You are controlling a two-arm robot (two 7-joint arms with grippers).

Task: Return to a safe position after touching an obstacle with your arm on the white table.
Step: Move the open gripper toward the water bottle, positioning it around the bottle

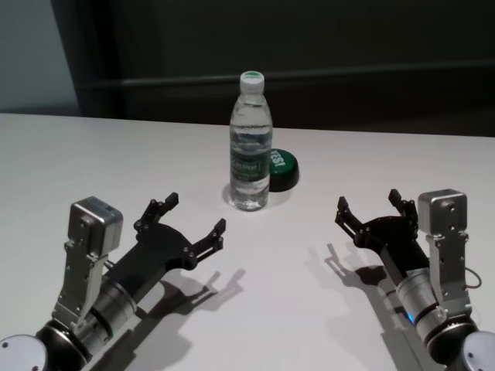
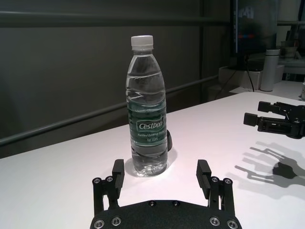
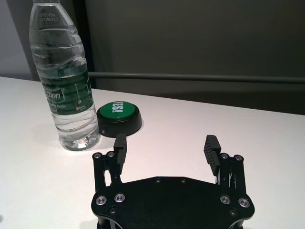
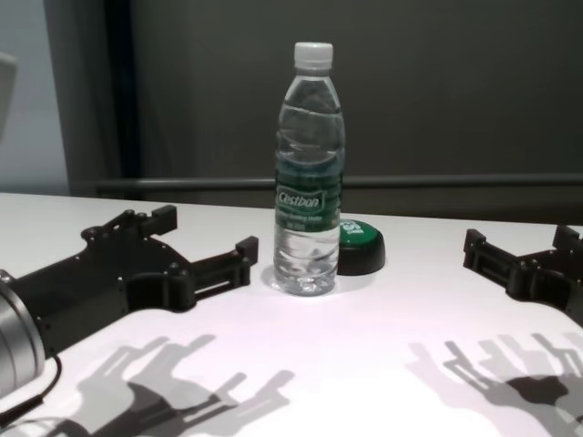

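Clear plastic water bottle (image 1: 250, 143) with a white cap and a green "Cestbon" label stands upright toward the far middle of the broad, smooth white bench (image 1: 93, 162). Just behind it to the robot's right sits a low round black button with a green top (image 1: 281, 169), very close to the bottle's base; whether the two touch cannot be told.

Both arms lie low over the near part of the bench, one on each side of the bottle. The left claw (image 1: 193, 218) points up and inward toward the bottle, its black fingers (image 4: 239, 253) spread wide with nothing between them. From the chest view its nearer fingertip comes close to the bottle's lower part but a strip of white bench shows between them, so they are apart. The left wrist view looks straight along the claw, with the bottle standing beyond the gap between the two raised pads (image 2: 203, 172).

The right claw (image 1: 370, 207) is on the robot's right, well apart from the bottle and the button, also spread wide and holding nothing. Its wrist view shows the bottle and the button beyond its fingers, off to one side.

Dark shadows of both claws fall on the bench beneath them
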